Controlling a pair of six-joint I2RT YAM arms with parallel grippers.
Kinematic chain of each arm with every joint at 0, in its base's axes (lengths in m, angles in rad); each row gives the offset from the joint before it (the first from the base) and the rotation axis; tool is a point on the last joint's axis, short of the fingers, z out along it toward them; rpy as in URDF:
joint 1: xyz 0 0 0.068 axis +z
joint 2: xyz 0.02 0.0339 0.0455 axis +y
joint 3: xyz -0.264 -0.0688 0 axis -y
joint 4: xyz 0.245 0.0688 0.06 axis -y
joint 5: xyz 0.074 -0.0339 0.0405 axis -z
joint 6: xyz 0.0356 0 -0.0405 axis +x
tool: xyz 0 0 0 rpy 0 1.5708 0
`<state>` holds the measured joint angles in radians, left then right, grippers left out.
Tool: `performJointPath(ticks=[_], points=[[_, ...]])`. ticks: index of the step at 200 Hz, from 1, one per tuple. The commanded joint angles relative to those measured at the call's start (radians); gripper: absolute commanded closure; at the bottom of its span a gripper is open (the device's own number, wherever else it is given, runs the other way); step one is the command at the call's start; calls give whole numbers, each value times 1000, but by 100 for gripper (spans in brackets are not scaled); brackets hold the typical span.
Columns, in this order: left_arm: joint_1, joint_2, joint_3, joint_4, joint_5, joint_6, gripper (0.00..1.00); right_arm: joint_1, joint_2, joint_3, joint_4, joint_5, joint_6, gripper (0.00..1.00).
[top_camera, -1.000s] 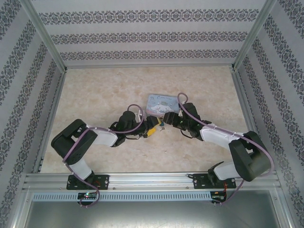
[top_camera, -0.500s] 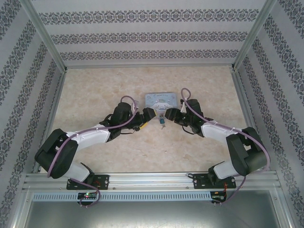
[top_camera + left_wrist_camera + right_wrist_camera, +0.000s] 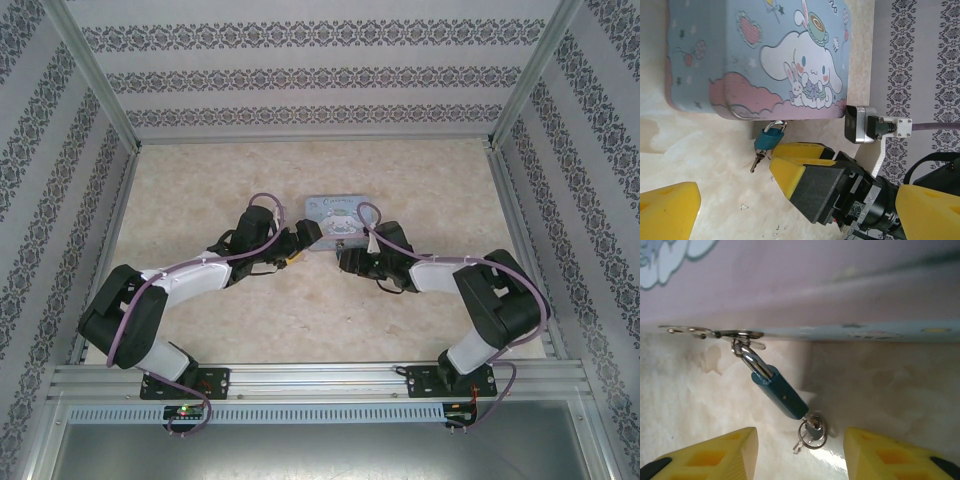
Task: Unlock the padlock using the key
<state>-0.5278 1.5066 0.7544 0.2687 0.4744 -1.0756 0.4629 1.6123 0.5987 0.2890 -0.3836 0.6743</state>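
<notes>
The small blue padlock (image 3: 780,390) hangs by its silvery shackle from the hasp of the cartoon tin box (image 3: 765,55) and rests on the table. The key (image 3: 813,431) sits in its keyhole, with a ring and a second key attached. My right gripper (image 3: 800,435) is open, with one yellow finger on each side of the key and touching nothing. In the left wrist view the padlock (image 3: 769,140) and key (image 3: 758,162) lie just beyond the right gripper's fingers (image 3: 790,172). My left gripper (image 3: 306,237) stands wide open to the left of the padlock, its fingers (image 3: 667,210) holding nothing.
The tin box (image 3: 340,210) lies mid-table, just behind both grippers. Patterned walls and aluminium posts (image 3: 100,90) enclose the table on three sides. Small white specks (image 3: 744,206) dot the marble surface near the lock.
The left gripper has opened fully and drawn back to the left. The right gripper has shifted left over the padlock, and its fingers have narrowed around the key.
</notes>
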Motion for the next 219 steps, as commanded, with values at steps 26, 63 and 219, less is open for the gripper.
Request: performJointPath(ticks=[26,63,219], points=[[12,7,-9,-9,24,19,0,11,63,78,32,-16,-32,54],[12,13,-28,7,31,8,0,11,72,99,22,-14,-42,54],[13,33,-39,36,46,-11,0,17,113,57,63,-77,-55,64]])
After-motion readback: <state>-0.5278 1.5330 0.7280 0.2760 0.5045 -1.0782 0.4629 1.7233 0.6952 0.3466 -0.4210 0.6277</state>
